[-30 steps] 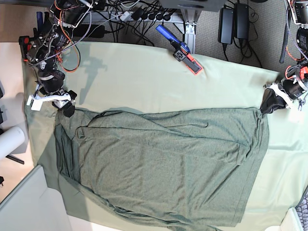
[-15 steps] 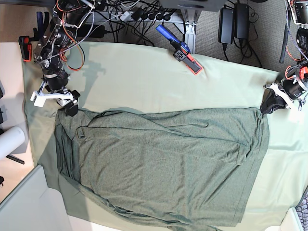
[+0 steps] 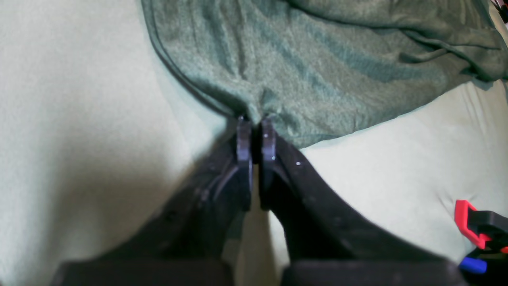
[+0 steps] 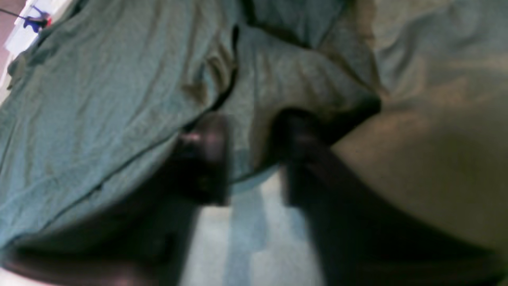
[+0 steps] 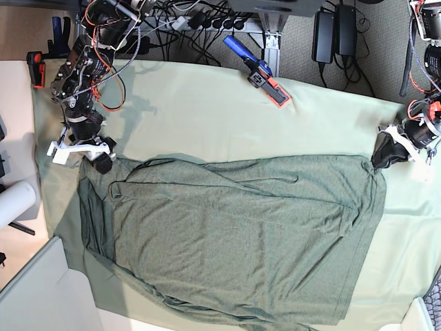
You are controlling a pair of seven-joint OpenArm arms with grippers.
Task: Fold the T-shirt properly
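Observation:
The dark grey-green T-shirt (image 5: 234, 234) lies spread across the mint table cloth (image 5: 207, 110). At the base view's right, my left gripper (image 5: 384, 156) is shut on the T-shirt's upper right corner. The left wrist view shows its jaws (image 3: 256, 127) pressed together on the hem of the T-shirt (image 3: 317, 71). My right gripper (image 5: 103, 163) sits at the T-shirt's upper left corner. In the blurred right wrist view its two fingers (image 4: 210, 155) straddle a fold of the T-shirt (image 4: 254, 119) with a narrow gap; whether they pinch it does not show.
A blue and red clamp tool (image 5: 265, 72) lies on the cloth at the back, and shows as a red and black part (image 3: 476, 228) in the left wrist view. Cables and power bricks (image 5: 334, 31) hang behind the table. A white roll (image 5: 14, 201) stands off the left edge.
My right gripper has come down onto the T-shirt's upper left corner and its jaws have narrowed around the cloth. The left gripper has kept its grip and place.

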